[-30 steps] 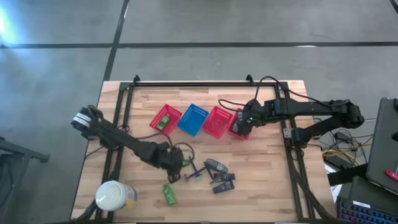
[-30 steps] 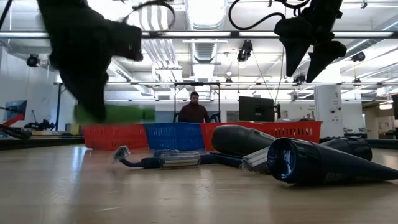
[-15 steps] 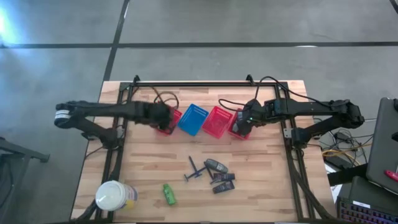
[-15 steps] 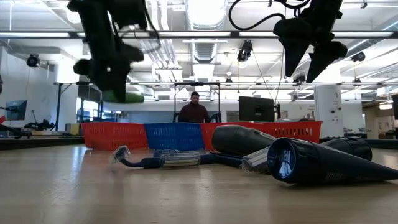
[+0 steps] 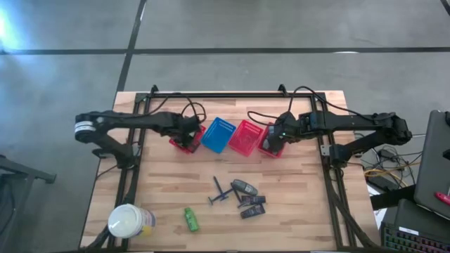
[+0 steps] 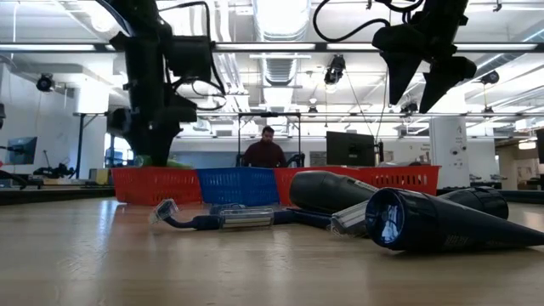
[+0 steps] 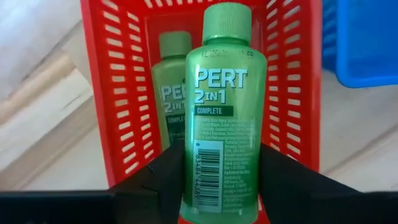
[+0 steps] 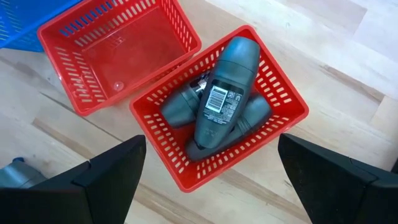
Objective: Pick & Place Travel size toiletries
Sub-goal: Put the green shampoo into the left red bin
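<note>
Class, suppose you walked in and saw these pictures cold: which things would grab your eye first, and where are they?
First, the bright green bottle clamped in the left pincer above the leftmost red basket, where a second green bottle already lies. Next, the dark grey containers piled in the rightmost red basket, under the open right pincer.
</note>
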